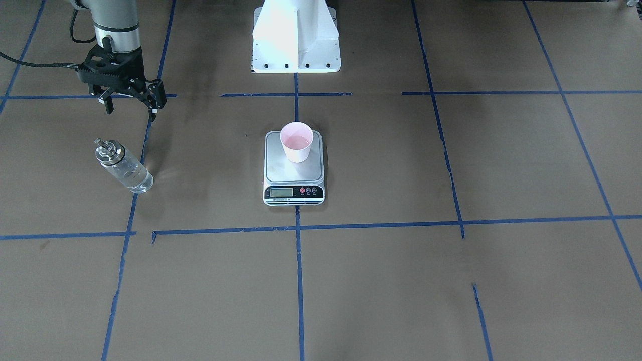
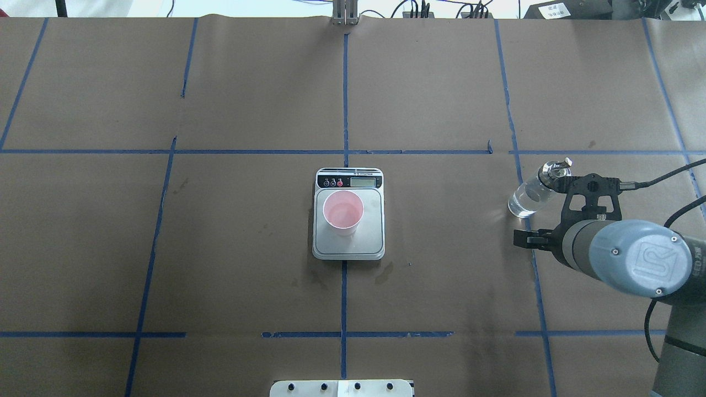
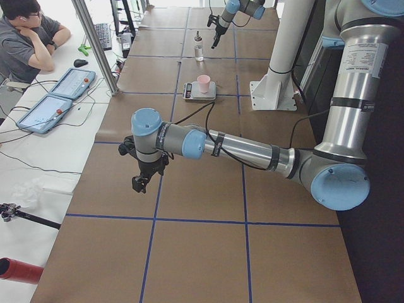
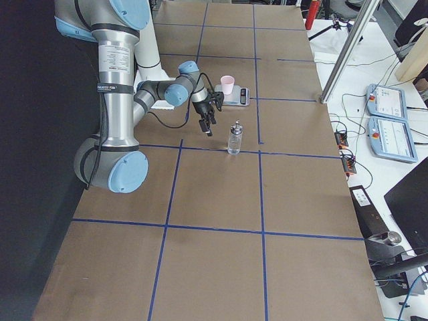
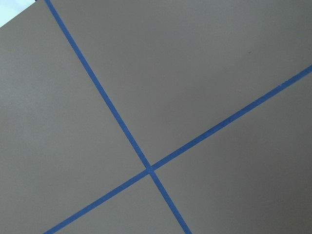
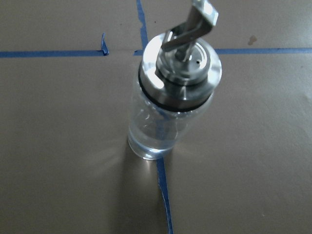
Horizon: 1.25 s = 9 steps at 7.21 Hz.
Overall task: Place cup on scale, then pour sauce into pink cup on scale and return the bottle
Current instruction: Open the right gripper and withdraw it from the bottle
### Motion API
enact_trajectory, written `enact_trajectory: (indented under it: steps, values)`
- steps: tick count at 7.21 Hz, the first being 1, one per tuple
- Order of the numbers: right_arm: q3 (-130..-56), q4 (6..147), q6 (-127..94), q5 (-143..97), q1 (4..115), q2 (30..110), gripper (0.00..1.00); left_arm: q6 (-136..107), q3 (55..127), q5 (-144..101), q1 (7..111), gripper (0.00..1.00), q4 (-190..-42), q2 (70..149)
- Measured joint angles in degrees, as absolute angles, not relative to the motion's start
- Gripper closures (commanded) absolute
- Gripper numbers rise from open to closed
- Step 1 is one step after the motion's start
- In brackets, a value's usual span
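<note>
The pink cup (image 1: 296,143) stands upright on the back half of the steel scale (image 1: 281,173) at the table's middle, with clear liquid in its bottom. The clear glass bottle (image 1: 123,168) with a silver cap and spout stands upright on a blue tape line, to the robot's right of the scale. My right gripper (image 1: 130,114) is open and empty, hovering just behind the bottle and apart from it. The right wrist view looks down on the bottle (image 6: 170,102). My left gripper (image 3: 142,183) shows only in the exterior left view, low over the table far from the scale; it is open.
The white robot pedestal (image 1: 296,35) stands behind the scale. Blue tape lines (image 1: 299,281) grid the brown paper table. Small dark stains (image 2: 383,273) lie near the scale's robot side. An operator (image 3: 25,38) sits beside tablets (image 3: 63,95) across the table.
</note>
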State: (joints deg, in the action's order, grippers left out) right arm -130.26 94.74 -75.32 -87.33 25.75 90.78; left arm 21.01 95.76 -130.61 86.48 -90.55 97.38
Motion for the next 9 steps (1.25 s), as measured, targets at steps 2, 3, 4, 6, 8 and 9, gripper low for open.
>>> enact_trajectory:
  steps: [2, 3, 4, 6, 8, 9]
  values:
    - [-132.0, 97.5, -62.8, -100.2, 34.3, 90.3, 0.00, 21.0, 95.9, -130.6, 86.5, 0.00, -90.6, 97.4]
    - [-132.0, 97.8, -55.3, -106.9, 39.6, 90.5, 0.00, 21.0, 95.9, -130.6, 86.5, 0.00, -90.6, 97.4]
    - [-131.3, 98.0, -48.3, -112.7, 45.3, 90.6, 0.00, 21.0, 95.9, -130.6, 86.5, 0.00, -90.6, 97.4]
    - [-126.3, 98.2, -31.5, -124.0, 58.4, 90.7, 0.00, 21.0, 95.8, -130.6, 86.6, 0.00, -90.6, 97.3]
    - [-118.1, 98.1, -13.0, -131.0, 70.6, 90.8, 0.00, 21.0, 95.8, -130.6, 86.5, 0.00, -90.6, 97.2]
    - [-113.6, 97.9, -4.2, -133.4, 75.8, 90.8, 0.00, 21.0, 95.7, -130.6, 86.5, 0.00, -90.6, 97.2]
